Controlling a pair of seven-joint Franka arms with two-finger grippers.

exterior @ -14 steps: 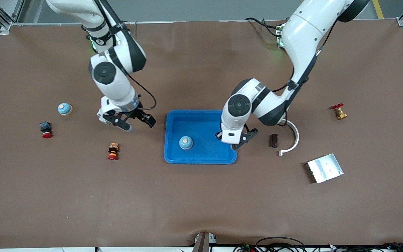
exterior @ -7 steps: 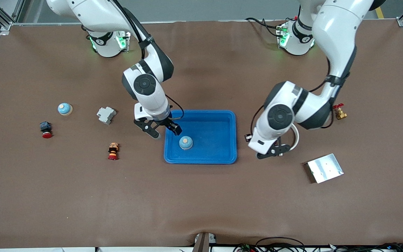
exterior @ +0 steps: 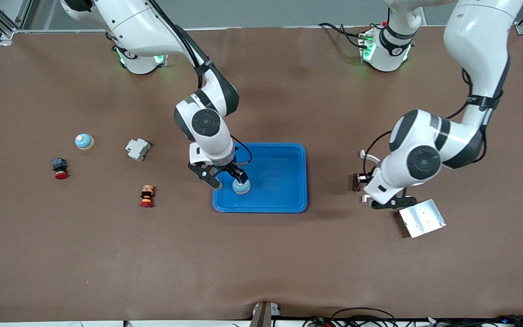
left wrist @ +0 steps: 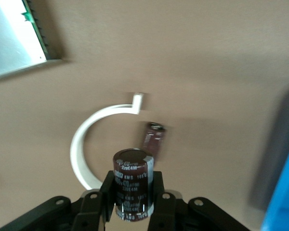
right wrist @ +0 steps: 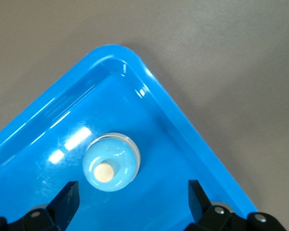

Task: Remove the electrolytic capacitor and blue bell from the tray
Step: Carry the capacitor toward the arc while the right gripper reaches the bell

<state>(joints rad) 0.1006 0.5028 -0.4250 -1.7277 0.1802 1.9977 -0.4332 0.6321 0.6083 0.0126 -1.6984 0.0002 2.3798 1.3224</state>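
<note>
We count two pale blue dome-shaped bells: one (exterior: 241, 185) in the blue plastic tray (exterior: 288, 200), under our right gripper (exterior: 228, 180), whose jaws stand wide apart around it; another (exterior: 83, 141) toward the right arm's end. Two dark cylindrical capacitors: one (left wrist: 132, 185) clamped in our left gripper (left wrist: 131, 192), above the brown table (exterior: 261, 263); one (exterior: 356, 182) lying beside a white curved plastic piece (left wrist: 84, 149).
</note>
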